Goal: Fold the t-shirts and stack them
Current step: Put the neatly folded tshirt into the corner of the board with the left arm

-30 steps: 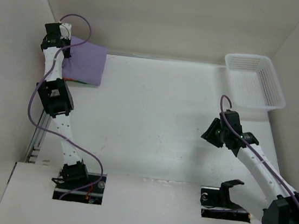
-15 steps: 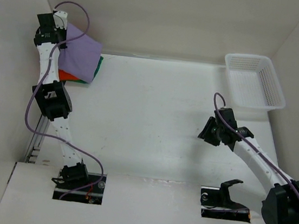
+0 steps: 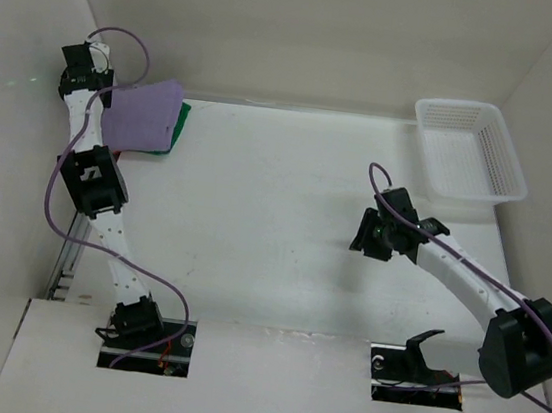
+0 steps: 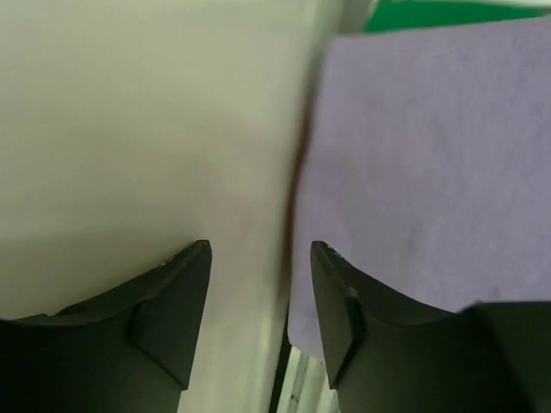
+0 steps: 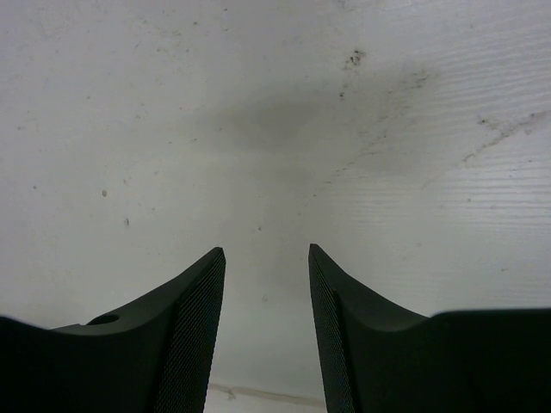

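White arm links [image 3: 116, 239], black joints [image 3: 93, 179], purple cables [image 3: 124, 31], dark wedge-shaped pincer fingers [image 5: 185, 344]

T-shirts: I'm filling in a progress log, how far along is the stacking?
Done: purple shirt lies folded atop the green shirt, far left. In hand: nothing; left gripper and right gripper are open, empty. Left: unclear; only these two shirts and an orange-red one show.

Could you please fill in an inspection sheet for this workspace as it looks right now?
Surface: white table, faint scuffs and specks.
Job's things: folded pale lavender cloth t-shirt lying on green and orange-red cloth t-shirts, far left corner.
Clutter: white plastic mesh basket, far right corner, nothing seen inside.
Grippers: left gripper open, empty, beside the lavender shirt's edge; right gripper open, empty, over bare table.
Cables: purple cable looped along each arm.
Surroundings: white walls around the table.
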Robot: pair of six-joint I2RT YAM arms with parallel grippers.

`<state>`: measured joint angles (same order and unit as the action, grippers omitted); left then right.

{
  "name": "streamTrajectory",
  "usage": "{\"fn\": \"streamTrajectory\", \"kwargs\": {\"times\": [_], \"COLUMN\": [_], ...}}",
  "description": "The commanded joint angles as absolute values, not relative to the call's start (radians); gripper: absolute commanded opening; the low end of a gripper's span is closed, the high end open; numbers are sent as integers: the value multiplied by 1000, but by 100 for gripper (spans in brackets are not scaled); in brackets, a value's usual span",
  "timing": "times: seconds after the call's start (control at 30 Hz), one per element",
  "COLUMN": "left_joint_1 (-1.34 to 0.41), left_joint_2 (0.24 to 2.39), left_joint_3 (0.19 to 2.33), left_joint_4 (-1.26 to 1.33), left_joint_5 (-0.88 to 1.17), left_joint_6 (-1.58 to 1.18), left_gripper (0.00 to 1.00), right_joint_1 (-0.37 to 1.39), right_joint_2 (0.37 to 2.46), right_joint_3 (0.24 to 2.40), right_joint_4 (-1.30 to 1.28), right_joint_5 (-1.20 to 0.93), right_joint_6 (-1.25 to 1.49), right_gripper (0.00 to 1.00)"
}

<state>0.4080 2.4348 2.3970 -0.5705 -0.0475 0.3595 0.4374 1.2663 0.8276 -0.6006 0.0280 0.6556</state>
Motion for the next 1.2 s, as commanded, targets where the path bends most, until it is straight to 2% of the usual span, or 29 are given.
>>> {"fn": "streamTrajectory", "kwargs": {"times": [0.0, 0.17, 0.4, 0.67, 0.73, 0.77, 0.97, 1.17], "left_joint_1": [429, 395, 277, 127, 82, 55, -158, -281], "left_joint_2": [2413, 2327, 2087, 1840, 1764, 1722, 1482, 1206], "left_joint_3": [2441, 2372, 2070, 1806, 1747, 1715, 1481, 1168], "left_joint_4": [-459, -416, -357, -408, -463, -498, -730, -848], "left_joint_5": [-187, -195, -114, -52, -20, 7, 175, 222], "left_joint_6": [388, 460, 491, 463, 433, 416, 325, 322], "left_gripper": [50, 52, 54, 56, 58, 60, 65, 68], "right_joint_1": [465, 499, 524, 542, 542, 542, 525, 519], "right_joint_2": [1293, 1341, 1342, 1249, 1194, 1165, 953, 793], "right_joint_3": [890, 928, 937, 894, 871, 859, 761, 696], "right_joint_4": [-603, -598, -594, -594, -598, -601, -656, -796], "right_joint_5": [23, 8, 9, 28, 41, 49, 84, 84], "right_joint_6": [637, 632, 632, 646, 652, 653, 683, 699], "right_gripper": [49, 49, 50, 54, 65, 100, 100, 100]}}
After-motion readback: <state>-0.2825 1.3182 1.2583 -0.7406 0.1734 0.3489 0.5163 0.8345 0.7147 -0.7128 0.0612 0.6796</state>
